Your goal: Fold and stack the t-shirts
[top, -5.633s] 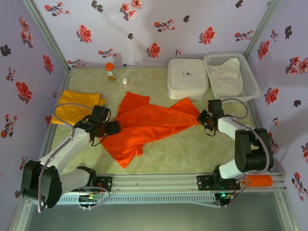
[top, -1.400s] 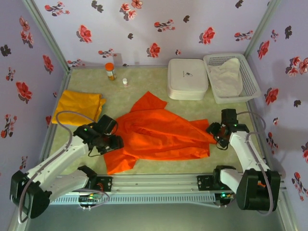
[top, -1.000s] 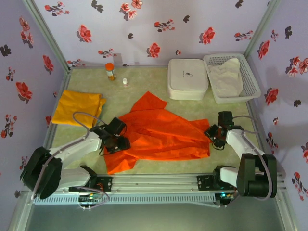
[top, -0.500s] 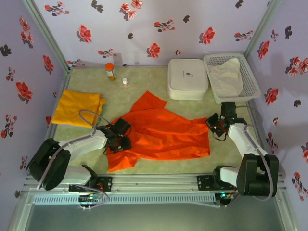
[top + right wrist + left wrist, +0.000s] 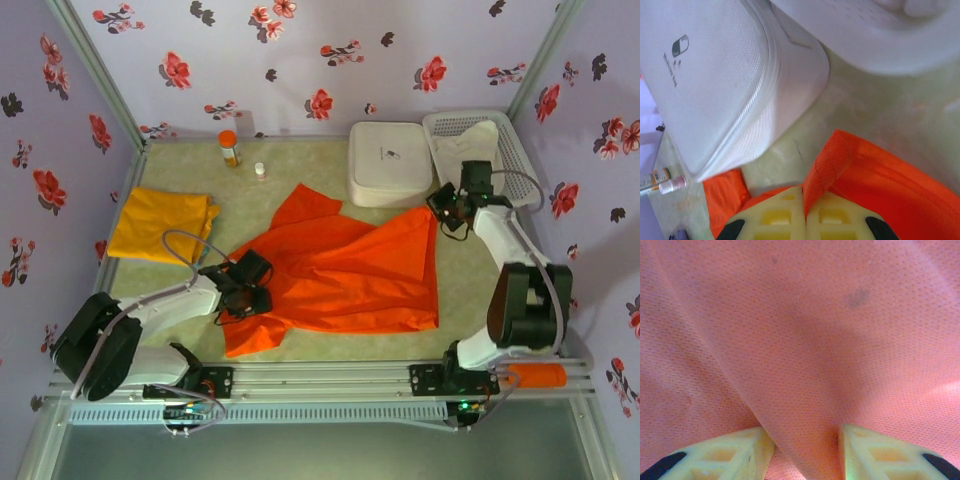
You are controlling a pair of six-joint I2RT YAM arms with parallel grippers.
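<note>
Top external view: the orange-red tee (image 5: pixel 350 270) lies spread on the desk (image 5: pixel 300 165) between the two claws. The right claw (image 5: pixel 443 208) is pressed together on the tee's far corner, just beside the white case (image 5: pixel 388 163); the right wrist view shows the hem nipped between its pads (image 5: pixel 775 220). The left claw (image 5: pixel 250 292) stands part open around a raised ridge of the same cloth. The yellow-orange tee (image 5: pixel 160 222) lies bunched well beyond the left claw's outer side. The step looks like flattening before folding. Next, both claws should draw apart gently, tautening the cloth without letting it slip.
</note>
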